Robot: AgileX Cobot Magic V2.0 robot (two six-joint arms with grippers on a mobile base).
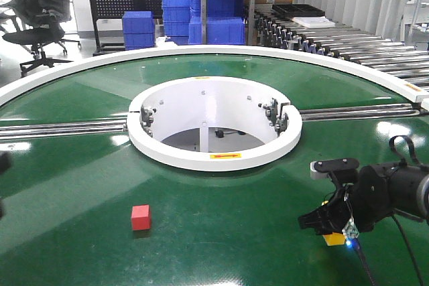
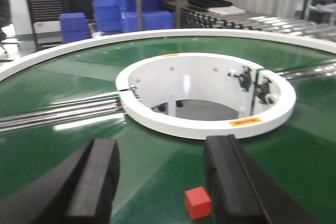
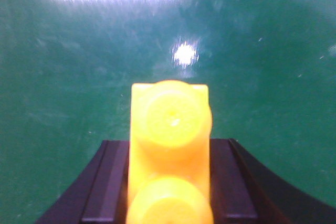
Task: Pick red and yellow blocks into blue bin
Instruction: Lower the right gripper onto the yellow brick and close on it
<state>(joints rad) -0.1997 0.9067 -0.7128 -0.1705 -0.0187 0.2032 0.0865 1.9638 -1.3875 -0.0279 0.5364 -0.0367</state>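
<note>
Far left at the back stands a black office chair point(image 1: 40, 11), then stacked blue crates point(image 1: 201, 15) under a metal rack. The green table point(image 1: 80, 185) is a big round surface w/ a white outer rim. Steel rails point(image 1: 60, 128) run in from the left to the white ring point(image 1: 214, 155) around the centre opening, and more rails leave it on the right.

The red cube point(image 1: 141, 217) sits flat on the green, front-left of the ring, well apart from the ring and the arms. In the left wrist view the left gripper point(image 2: 163, 182) is spread wide, w/ nothing btwn its black fingers point(image 2: 97, 177). The cube lies on the table ahead of the gap, nearer the right-hand finger, touching neither.

Front-right of the ring, the right gripper point(image 1: 328, 227) is low at the table and clamped on the yellow brick point(image 3: 170, 150). In the right wrist view its dark pads point(image 3: 107, 182) sit against both long sides of the brick, and the two round studs face the cam. In the front view a yellow corner shows under the fingers at table level; can't tell if it rests on the green or is just off it. A roller conveyor point(image 1: 348, 45) runs along the back right
</note>
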